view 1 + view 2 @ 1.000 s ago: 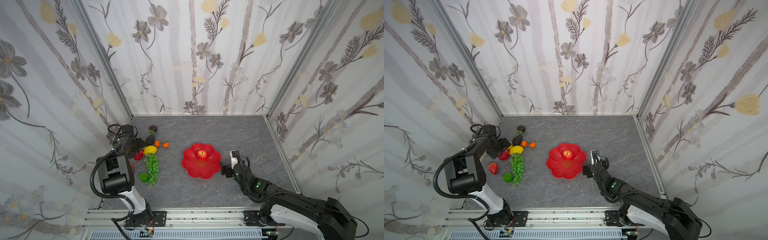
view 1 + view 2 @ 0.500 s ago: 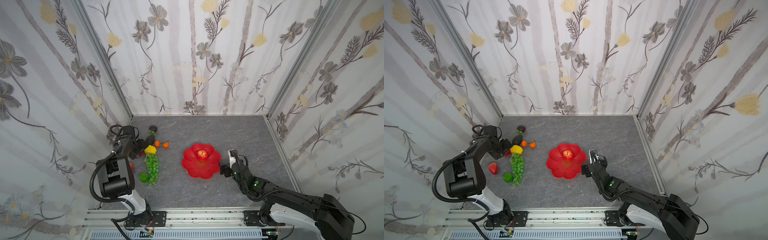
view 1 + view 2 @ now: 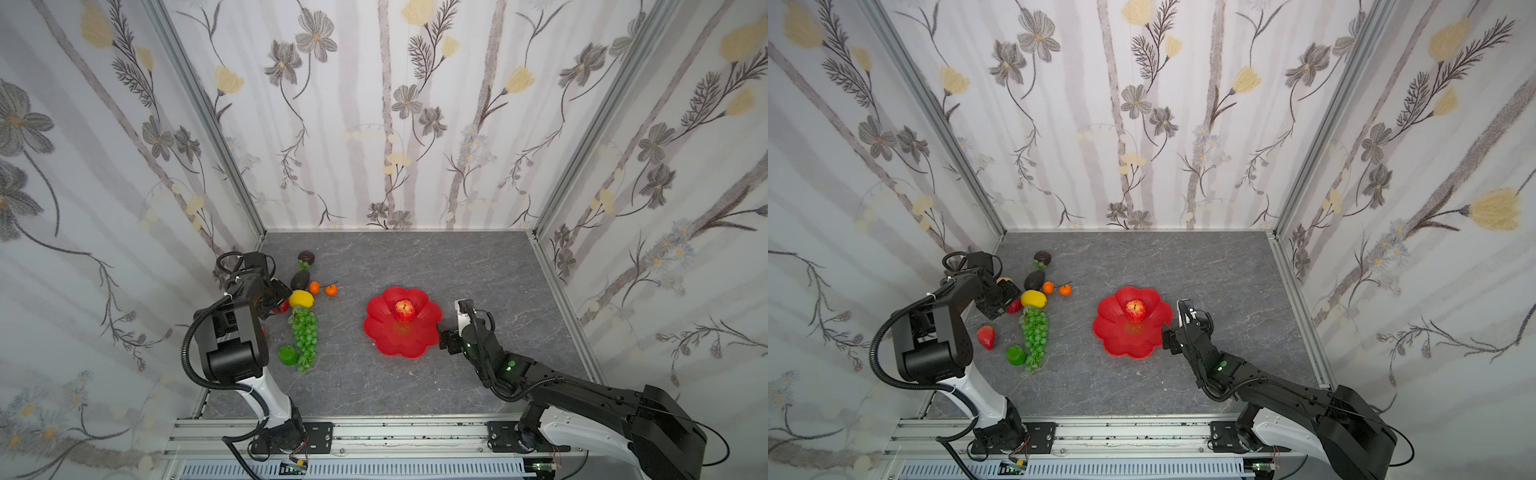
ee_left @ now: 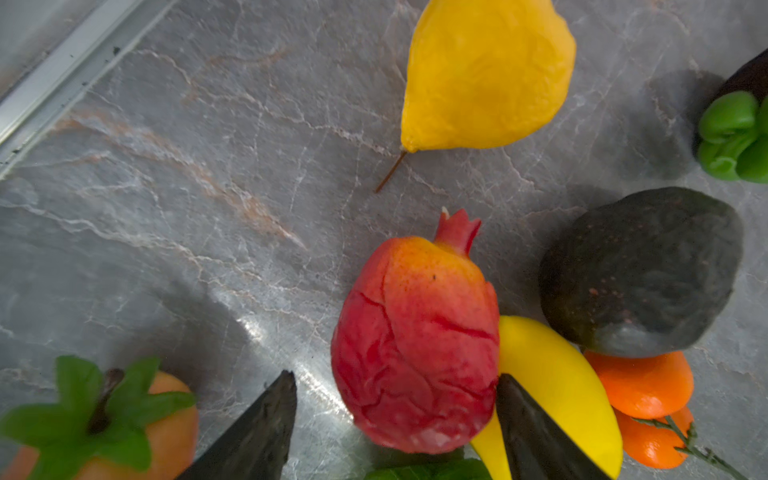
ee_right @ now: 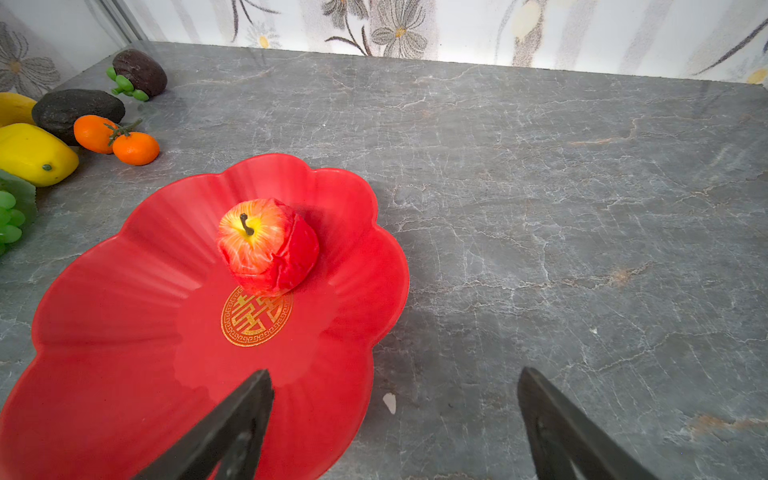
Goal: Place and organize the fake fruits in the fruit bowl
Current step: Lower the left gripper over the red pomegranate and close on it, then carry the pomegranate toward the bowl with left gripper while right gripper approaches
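Note:
The red fruit bowl (image 3: 390, 347) (image 3: 1121, 340) (image 5: 124, 332) sits mid-table with one red apple (image 3: 404, 309) (image 5: 266, 245) in it. The other fake fruits lie in a cluster at the left. My left gripper (image 4: 395, 376) (image 3: 1003, 301) is open around a red pomegranate-like fruit (image 4: 415, 340). One finger touches it and the other stands apart from it. Close by lie the lemon (image 4: 552, 374) (image 3: 301, 298), pear (image 4: 486, 75), avocado (image 4: 640, 270) and tangerines (image 4: 644, 382) (image 3: 314, 286). My right gripper (image 5: 395, 373) (image 3: 451, 326) is open and empty, beside the bowl's right rim.
A green grape bunch (image 3: 305, 332), a lime (image 3: 287, 355) and a red fruit (image 3: 986, 336) lie nearer the front left. A dark fruit with green leaves (image 3: 306, 257) sits at the back. The left wall rail (image 4: 62, 79) runs close to the cluster.
My left gripper has moved in around the red fruit and its jaws have narrowed a little. The right gripper stays beside the bowl, almost still.

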Robot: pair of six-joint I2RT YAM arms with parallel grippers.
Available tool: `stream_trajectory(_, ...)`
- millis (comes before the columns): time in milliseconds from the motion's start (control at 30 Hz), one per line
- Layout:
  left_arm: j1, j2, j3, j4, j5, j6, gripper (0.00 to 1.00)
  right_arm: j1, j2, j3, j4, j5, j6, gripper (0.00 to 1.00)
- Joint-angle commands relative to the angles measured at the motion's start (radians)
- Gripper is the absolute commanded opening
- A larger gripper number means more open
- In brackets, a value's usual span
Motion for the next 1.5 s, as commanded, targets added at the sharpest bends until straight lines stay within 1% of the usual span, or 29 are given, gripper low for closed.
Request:
stream_trajectory(0, 0.001, 0.02, 0.007, 0.021, 0.025, -0.013, 0.72, 0.0, 0.003, 0.009, 0.024, 0.002, -0.012, 0.92)
stream_trajectory(167, 0.002, 0.029, 0.0, 0.029, 0.046, -0.017, 0.64, -0.001, 0.005, 0.011, 0.024, 0.002, -0.013, 0.92)
stream_trajectory(400, 0.001, -0.017, -0.022, 0.038, 0.039, -0.025, 0.6, -0.001, 0.007, 0.01, 0.025, 0.003, -0.013, 0.92)
stream_trajectory(633, -0.002, -0.106, -0.091, 0.073, 0.015, -0.034, 0.57, 0.0, 0.007, 0.011, 0.027, 0.005, -0.012, 0.92)
stream_trajectory(833, -0.024, -0.23, -0.17, 0.117, 0.02, -0.043, 0.53, 0.0, 0.01, 0.011, 0.029, 0.0, -0.008, 0.92)
stream_trajectory(967, -0.061, -0.38, -0.236, 0.163, 0.054, -0.036, 0.51, 0.0, 0.005, 0.012, 0.024, -0.012, 0.008, 0.92)
stream_trajectory(1067, -0.135, -0.508, -0.277, 0.199, 0.072, -0.01, 0.5, -0.001, -0.018, 0.037, -0.025, -0.028, 0.044, 0.92)
stream_trajectory(1167, -0.254, -0.631, -0.311, 0.232, 0.078, 0.034, 0.5, -0.003, -0.05, 0.076, -0.081, -0.057, 0.086, 0.93)
stream_trajectory(1267, -0.377, -0.726, -0.365, 0.32, 0.121, 0.058, 0.5, -0.008, -0.091, 0.107, -0.121, -0.103, 0.149, 0.93)
stream_trajectory(1367, -0.505, -0.782, -0.414, 0.417, 0.152, 0.068, 0.5, -0.021, -0.129, 0.117, -0.131, -0.177, 0.227, 0.93)
stream_trajectory(1467, -0.633, -0.799, -0.469, 0.547, 0.172, 0.077, 0.5, -0.026, -0.158, 0.119, -0.132, -0.252, 0.308, 0.93)
